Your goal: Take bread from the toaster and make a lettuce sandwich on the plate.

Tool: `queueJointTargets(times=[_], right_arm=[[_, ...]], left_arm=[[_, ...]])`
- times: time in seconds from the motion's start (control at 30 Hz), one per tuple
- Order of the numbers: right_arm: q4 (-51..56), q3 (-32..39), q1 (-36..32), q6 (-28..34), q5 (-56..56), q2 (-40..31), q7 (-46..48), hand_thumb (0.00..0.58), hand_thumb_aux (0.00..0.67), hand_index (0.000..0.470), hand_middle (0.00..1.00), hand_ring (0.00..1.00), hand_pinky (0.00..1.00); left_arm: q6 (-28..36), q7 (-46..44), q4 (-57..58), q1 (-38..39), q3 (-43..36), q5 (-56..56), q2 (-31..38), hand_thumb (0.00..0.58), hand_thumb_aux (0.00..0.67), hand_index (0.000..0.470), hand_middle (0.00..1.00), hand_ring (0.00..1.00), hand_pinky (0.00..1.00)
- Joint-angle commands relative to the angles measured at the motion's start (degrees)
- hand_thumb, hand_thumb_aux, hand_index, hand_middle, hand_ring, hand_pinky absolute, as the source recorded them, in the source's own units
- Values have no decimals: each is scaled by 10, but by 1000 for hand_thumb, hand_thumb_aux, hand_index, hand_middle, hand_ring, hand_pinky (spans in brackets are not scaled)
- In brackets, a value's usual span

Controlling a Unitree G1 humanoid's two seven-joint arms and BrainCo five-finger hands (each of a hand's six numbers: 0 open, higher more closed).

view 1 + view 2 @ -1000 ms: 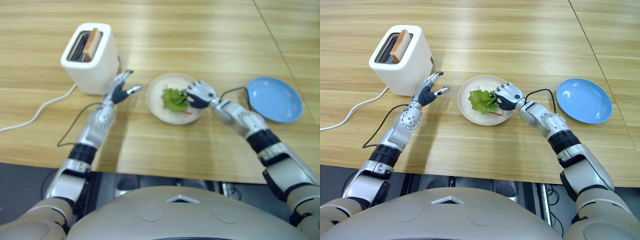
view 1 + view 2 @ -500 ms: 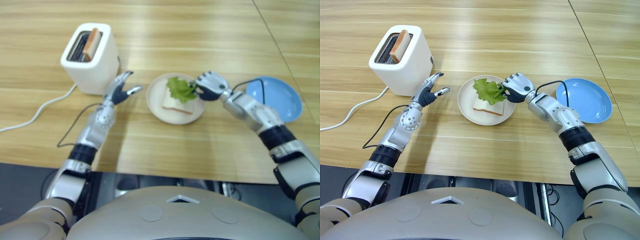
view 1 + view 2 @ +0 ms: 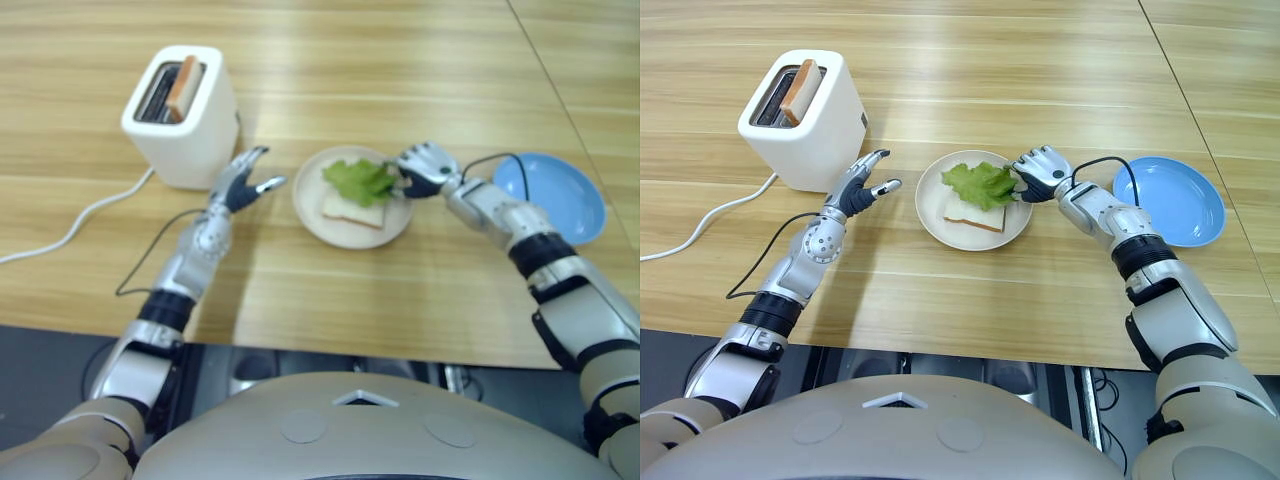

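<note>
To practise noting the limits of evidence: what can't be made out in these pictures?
- Bread: far part hidden under the lettuce, both views.
- Lettuce's right edge: covered by the right hand.
- Toaster cord: cut off at the left edge, plug unseen.
- Toaster's left slot: too dark to see inside.

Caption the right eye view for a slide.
Right hand releases lettuce on the bread on the plate; left hand open beside the toaster, which holds another slice.
</note>
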Motion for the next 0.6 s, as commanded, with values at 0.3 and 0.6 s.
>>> queueJointTargets(times=[0.3, 0.6], right_arm=[[-163, -33, 65, -11, 18, -72, 22, 0, 0, 0, 0, 0, 0], [-338, -216, 153, 46, 104, -191, 59, 0, 0, 0, 0, 0, 0]], left_arm=[[6, 0, -1, 6, -2, 1, 4, 0, 0, 0, 0, 0, 0], [3, 80, -277, 46, 71, 70, 33, 0, 0, 0, 0, 0, 0]])
